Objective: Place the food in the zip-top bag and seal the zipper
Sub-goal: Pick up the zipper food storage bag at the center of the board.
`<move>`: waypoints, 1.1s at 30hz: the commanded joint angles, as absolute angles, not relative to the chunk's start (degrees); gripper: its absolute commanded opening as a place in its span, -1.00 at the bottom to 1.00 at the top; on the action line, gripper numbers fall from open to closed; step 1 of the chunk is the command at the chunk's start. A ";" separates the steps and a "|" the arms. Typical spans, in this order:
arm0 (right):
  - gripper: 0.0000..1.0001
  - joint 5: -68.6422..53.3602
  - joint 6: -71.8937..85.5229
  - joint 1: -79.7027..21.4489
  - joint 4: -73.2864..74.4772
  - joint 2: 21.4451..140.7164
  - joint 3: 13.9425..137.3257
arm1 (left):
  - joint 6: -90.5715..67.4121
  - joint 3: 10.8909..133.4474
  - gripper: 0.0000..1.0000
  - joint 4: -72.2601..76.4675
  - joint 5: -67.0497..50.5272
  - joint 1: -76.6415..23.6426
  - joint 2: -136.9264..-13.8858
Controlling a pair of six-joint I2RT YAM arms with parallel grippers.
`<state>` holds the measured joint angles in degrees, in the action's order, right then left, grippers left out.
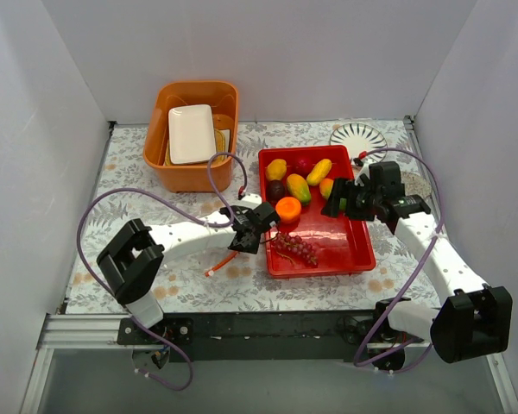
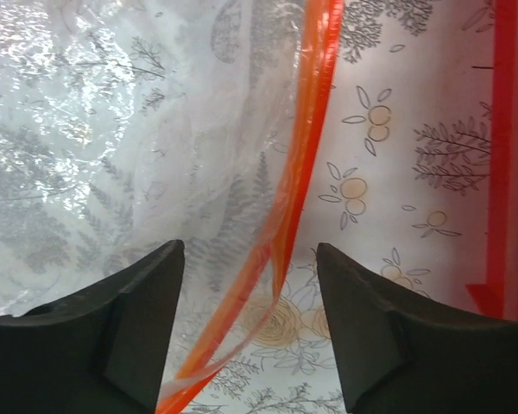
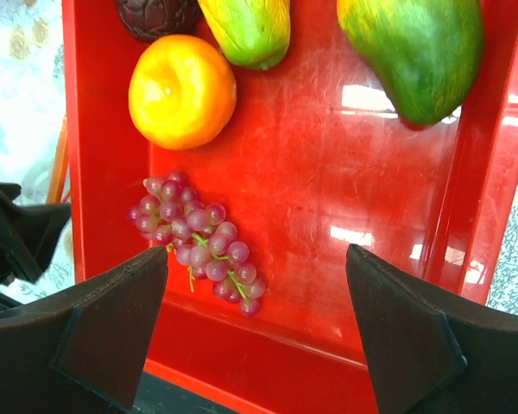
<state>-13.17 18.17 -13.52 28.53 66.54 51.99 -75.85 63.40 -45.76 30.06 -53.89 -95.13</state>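
Note:
The clear zip-top bag (image 2: 104, 129) lies crinkled on the floral cloth, left of the red tray (image 1: 345, 237). Its orange-red zipper (image 2: 304, 164) runs between the fingers of my left gripper (image 2: 249, 250), which stand apart on either side without touching it. In the top view that gripper (image 1: 244, 239) sits low at the tray's left edge, with a bit of zipper (image 1: 219, 266) showing beside it. The food lies in the tray: mangoes (image 1: 298, 187), an orange (image 3: 182, 90), grapes (image 3: 194, 241) and dark round fruits (image 1: 303, 164). My right gripper (image 3: 255, 252) hangs open and empty over the tray.
An orange tub (image 1: 190, 171) holding a white plate (image 1: 191, 134) stands at the back left. A striped plate (image 1: 357, 136) lies at the back right. White walls close in three sides. Purple cables loop over both arms.

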 commanded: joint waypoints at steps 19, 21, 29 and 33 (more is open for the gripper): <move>0.82 -14.24 18.19 -13.36 27.60 65.48 49.31 | -82.79 66.00 -1.00 -48.95 37.36 -53.44 -90.27; 0.82 -14.24 18.11 -13.36 27.42 65.83 48.87 | -83.41 66.36 -1.00 -49.22 36.30 -52.91 -88.96; 0.80 -14.85 17.75 -14.32 27.16 67.15 49.39 | -83.76 64.25 -1.00 -46.59 30.24 -46.68 -82.18; 0.80 -14.59 17.58 -16.69 27.07 68.90 50.36 | -83.32 62.85 -1.00 -44.31 25.23 -42.02 -78.41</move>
